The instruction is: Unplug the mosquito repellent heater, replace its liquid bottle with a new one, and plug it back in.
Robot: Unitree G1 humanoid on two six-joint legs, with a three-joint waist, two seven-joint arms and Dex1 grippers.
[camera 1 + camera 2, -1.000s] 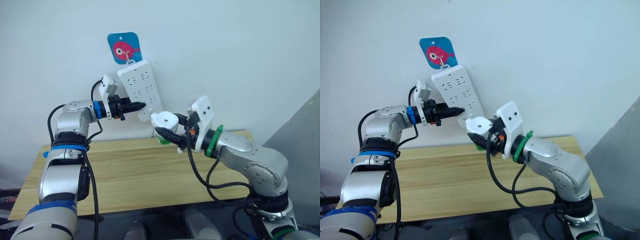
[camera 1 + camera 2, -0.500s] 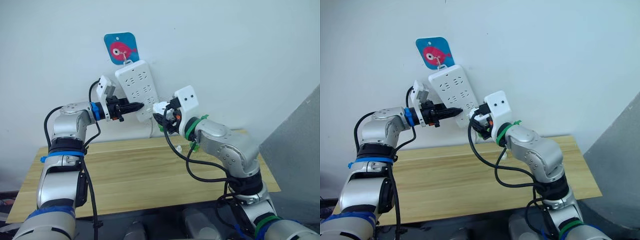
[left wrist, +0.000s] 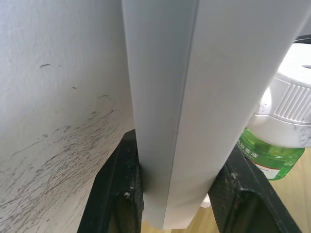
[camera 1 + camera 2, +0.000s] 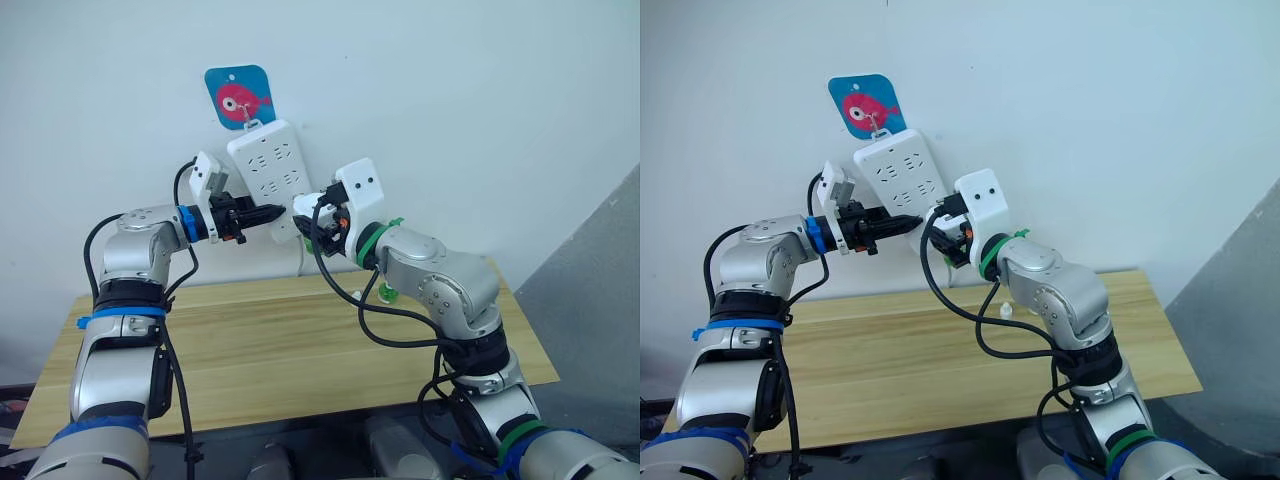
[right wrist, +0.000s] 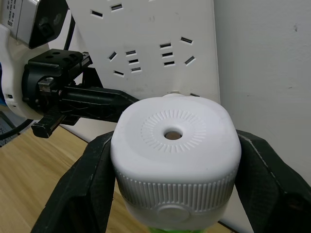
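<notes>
The right claw point(image 5: 175, 194) was closed on the mosquito repellent heater point(image 5: 176, 150), one black finger against each side of its white ribbed body, and held it up against the lower end of the power strip point(image 4: 270, 180) on the wall. The heater's domed face, with a small central hole, pointed toward the wrist camera, and a green liquid bottle point(image 3: 262, 158) hung below the unit. Whether the prongs were seated in a socket could not be told. The left claw point(image 3: 182, 194) was clamped on the lower end of the power strip, its two fingers pressing on its front and back faces. The strip hung tilted from a hook under a blue fish sticker point(image 4: 240, 96). Below both arms stood the wooden surface point(image 4: 250, 350), with a small white object point(image 4: 1006, 311) lying near its back edge.
</notes>
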